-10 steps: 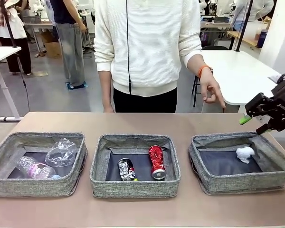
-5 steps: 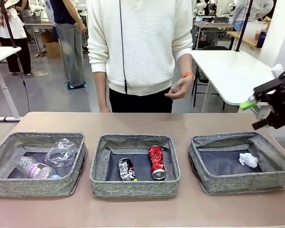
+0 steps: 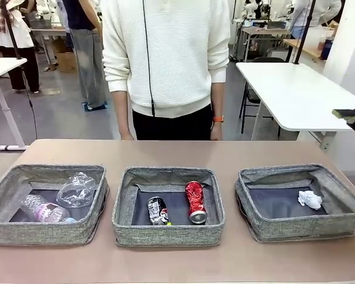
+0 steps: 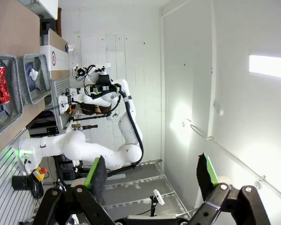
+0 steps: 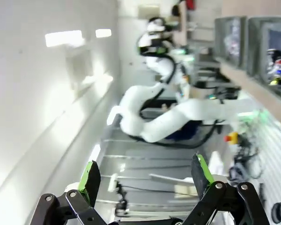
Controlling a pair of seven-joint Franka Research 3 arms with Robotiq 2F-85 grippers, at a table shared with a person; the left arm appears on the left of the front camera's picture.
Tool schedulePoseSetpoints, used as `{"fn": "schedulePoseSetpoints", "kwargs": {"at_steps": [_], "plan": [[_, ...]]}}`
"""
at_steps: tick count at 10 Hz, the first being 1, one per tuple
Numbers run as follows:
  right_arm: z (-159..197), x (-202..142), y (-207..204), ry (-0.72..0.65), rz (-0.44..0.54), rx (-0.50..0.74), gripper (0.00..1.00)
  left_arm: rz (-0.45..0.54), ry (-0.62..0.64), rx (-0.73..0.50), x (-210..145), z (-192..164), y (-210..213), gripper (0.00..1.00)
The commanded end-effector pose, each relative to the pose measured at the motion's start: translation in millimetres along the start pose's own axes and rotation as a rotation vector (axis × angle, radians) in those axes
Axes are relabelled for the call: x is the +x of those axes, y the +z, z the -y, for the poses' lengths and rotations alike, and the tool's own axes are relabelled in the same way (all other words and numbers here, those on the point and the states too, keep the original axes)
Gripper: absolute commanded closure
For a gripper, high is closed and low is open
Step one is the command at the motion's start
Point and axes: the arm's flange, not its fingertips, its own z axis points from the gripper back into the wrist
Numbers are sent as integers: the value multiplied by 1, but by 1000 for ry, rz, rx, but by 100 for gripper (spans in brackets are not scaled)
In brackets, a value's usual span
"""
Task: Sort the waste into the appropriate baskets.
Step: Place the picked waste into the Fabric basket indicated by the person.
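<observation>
Three grey woven baskets stand in a row. The left basket (image 3: 0, 192) holds a clear plastic bottle (image 3: 42, 211) and a clear cup (image 3: 76, 193). In the middle basket (image 3: 123, 201) lie a crushed dark can (image 3: 157, 211) and a crushed red can (image 3: 195, 202). A crumpled white paper ball (image 3: 309, 199) rests in the right basket (image 3: 246, 198). One finger (image 3: 347, 113) of my right gripper pokes in at the right edge, high above and beside that basket. My right gripper (image 5: 145, 177) is open and holds nothing. My left gripper (image 4: 151, 172) is also open with nothing in it, facing a white wall.
A person in a white sweater (image 3: 165, 53) stands at the table's far edge, arms down. A white table (image 3: 290, 89) stands behind on the right. The brown tabletop (image 3: 177, 152) lies bare around the baskets. My right arm (image 4: 103, 89) shows far off in the left wrist view.
My right gripper has risen from over the right basket and drawn back to the right edge. The paper ball has settled on the basket floor. The person's hand has dropped to their side.
</observation>
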Motion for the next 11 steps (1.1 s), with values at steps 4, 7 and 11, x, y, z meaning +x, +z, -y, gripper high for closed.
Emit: {"fn": "schedulePoseSetpoints", "kwargs": {"at_steps": [4,7,11], "plan": [[-5,-2,-4,31,21,-93,0,3,-1,-18,-3,3,-4,0],[-5,-2,-4,31,21,-93,0,3,-1,-18,-3,3,-4,0],[-5,-2,-4,31,21,-93,0,3,-1,-18,-3,3,-4,0]]}}
